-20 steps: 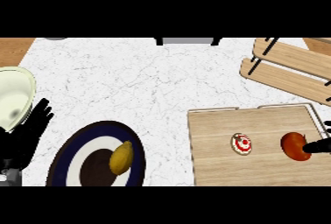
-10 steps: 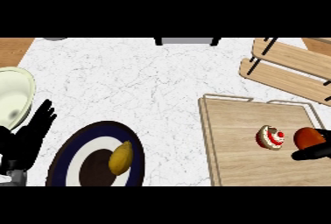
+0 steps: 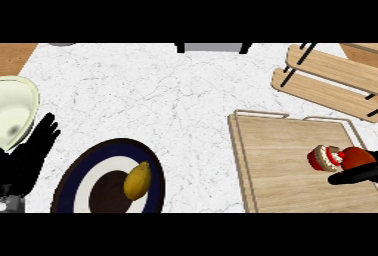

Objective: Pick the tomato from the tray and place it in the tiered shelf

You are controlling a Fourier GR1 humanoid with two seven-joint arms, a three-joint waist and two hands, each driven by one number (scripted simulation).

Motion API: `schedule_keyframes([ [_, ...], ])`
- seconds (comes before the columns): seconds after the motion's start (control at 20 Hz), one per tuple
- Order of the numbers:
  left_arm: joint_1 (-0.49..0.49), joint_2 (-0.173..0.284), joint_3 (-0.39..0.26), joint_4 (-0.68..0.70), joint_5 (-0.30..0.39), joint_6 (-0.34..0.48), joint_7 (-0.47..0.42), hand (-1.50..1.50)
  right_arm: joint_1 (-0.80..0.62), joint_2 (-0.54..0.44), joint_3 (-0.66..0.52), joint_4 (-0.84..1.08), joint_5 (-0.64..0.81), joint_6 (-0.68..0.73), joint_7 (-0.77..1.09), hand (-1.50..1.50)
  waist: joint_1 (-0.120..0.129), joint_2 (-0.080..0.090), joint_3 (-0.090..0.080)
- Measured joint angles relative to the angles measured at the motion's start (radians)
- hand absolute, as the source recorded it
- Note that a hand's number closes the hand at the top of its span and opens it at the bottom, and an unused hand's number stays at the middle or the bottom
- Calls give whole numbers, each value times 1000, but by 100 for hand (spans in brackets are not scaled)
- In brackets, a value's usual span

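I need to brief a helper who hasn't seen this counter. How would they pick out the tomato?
Find the wooden tray at the counter's right. Near its right edge, by the right hand, lies the tomato: plain red and round, unlike the small red-and-white item touching its left.

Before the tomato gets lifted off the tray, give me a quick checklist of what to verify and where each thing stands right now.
1. Tomato on the wooden tray: ok, it sits near the right edge.
2. Right hand at the tomato: ok, a dark finger lies just below it.
3. Fingers curled round the tomato: cannot tell, most of the hand is out of view.
4. Small red-and-white item clear of the tomato: not ok, it touches the tomato's left side.
5. Tiered shelf in sight: ok, at the upper right, beyond the tray.
6. Left hand out of the way: ok, open at the left edge.
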Motion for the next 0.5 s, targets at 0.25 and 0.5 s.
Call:
schedule_keyframes([
  [0.25,0,-7,12,44,-9,-20,-36,0,-1,18,-12,16,28,-10,-18,150,-3,-3,-9],
  [0.5,-8,-16,13,57,-23,-21,-38,0,11,17,-9,-1,66,-8,-41,150,-5,-3,-10],
])
